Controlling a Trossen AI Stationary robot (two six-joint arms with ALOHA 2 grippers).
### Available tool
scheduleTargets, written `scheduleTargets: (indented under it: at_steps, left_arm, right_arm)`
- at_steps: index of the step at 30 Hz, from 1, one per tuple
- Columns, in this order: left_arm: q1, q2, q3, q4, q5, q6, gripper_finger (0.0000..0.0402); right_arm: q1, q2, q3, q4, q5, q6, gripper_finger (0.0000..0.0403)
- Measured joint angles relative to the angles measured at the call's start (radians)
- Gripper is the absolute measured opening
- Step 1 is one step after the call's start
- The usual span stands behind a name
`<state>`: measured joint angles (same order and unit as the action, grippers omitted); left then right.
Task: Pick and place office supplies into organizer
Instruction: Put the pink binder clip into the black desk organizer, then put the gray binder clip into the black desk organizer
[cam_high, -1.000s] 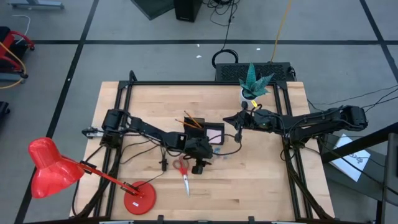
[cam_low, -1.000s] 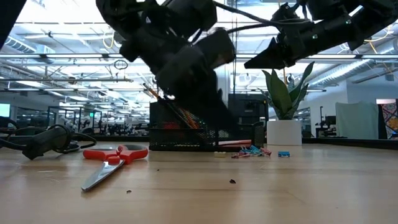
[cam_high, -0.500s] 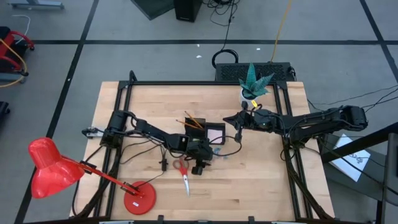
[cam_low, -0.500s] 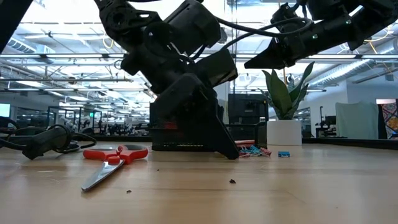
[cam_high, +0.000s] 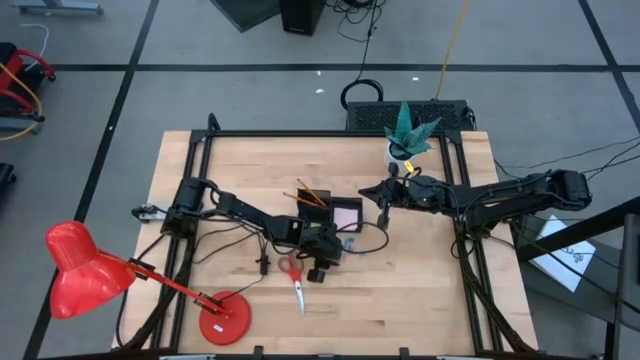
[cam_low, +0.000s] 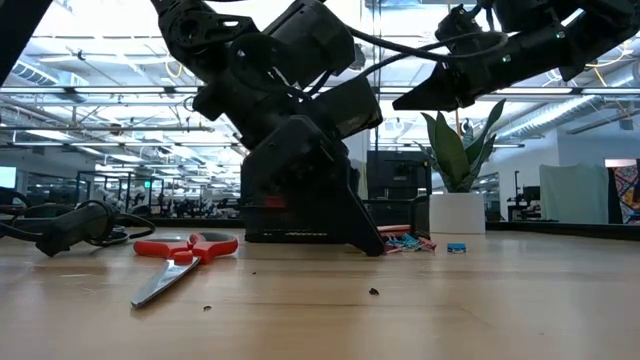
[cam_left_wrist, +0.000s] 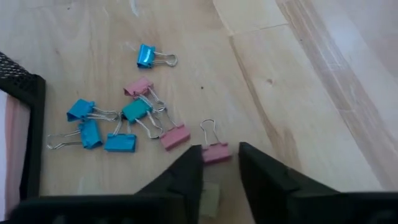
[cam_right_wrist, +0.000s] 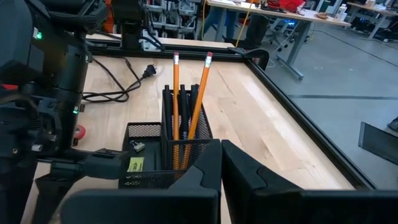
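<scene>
The left gripper was down low at the worktop, just past the front of the organizer. Its jaws stood a little way apart, and a small yellow piece lay on the wood in the gap between them. Whether the jaws were touching that piece could not be told. A pink clip lay right in front of the jaw tips, and another pink clip lay beside it. A bit farther out from the jaws were some blue clips, all in a little bunch, and one blue clip lay alone, farthest from the jaws. The black edge of the organizer was off to one side of the jaws, near the bunch of clips. The red-handled scissors lay flat on the worktop on the other side of the left gripper, close to it but not touching. The right gripper hung up in the air, away from the left one, with its jaws shut and nothing in them. In front of those shut jaws stood the tall part of the organizer, and two orange pencils and some black pens stood up in it. A white plant pot stood behind, well apart from the clips.
</scene>
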<state>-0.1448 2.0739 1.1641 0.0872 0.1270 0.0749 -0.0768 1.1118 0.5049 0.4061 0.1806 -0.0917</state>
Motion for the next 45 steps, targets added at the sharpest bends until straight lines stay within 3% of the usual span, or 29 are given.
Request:
scheduleTargets:
  at_steps: [6, 10, 20, 24, 31, 38, 45]
  left_arm:
    - [0.001, 0.002, 0.000, -0.001, -0.003, 0.011, 0.0028]
    - [0.001, 0.002, 0.000, 0.000, -0.002, 0.025, 0.0005]
    - [-0.002, -0.018, -0.003, -0.014, 0.005, 0.047, 0.0041]
    - [-0.002, -0.098, -0.005, -0.064, 0.004, 0.034, 0.0063]
    - [-0.022, -0.226, -0.002, -0.315, 0.004, 0.058, 0.0108]
    - [-0.042, -0.155, -0.005, -0.290, 0.119, 0.177, 0.0126]
    - [-0.034, -0.098, -0.002, -0.250, 0.106, 0.180, 0.0127]
  right_arm:
    - [0.000, 0.000, 0.000, 0.000, 0.000, 0.001, 0.0000]
    - [0.000, 0.000, 0.000, 0.000, 0.000, 0.001, 0.0000]
    - [0.000, 0.000, 0.000, 0.000, 0.000, 0.000, 0.0000]
    - [0.000, 0.000, 0.000, 0.000, -0.001, -0.001, 0.0000]
    - [0.000, 0.000, 0.000, -0.006, -0.002, -0.002, 0.0000]
    - [0.000, 0.000, 0.000, -0.006, -0.002, 0.001, 0.0000]
    - [0.000, 0.000, -0.001, 0.007, -0.001, 0.001, 0.0000]
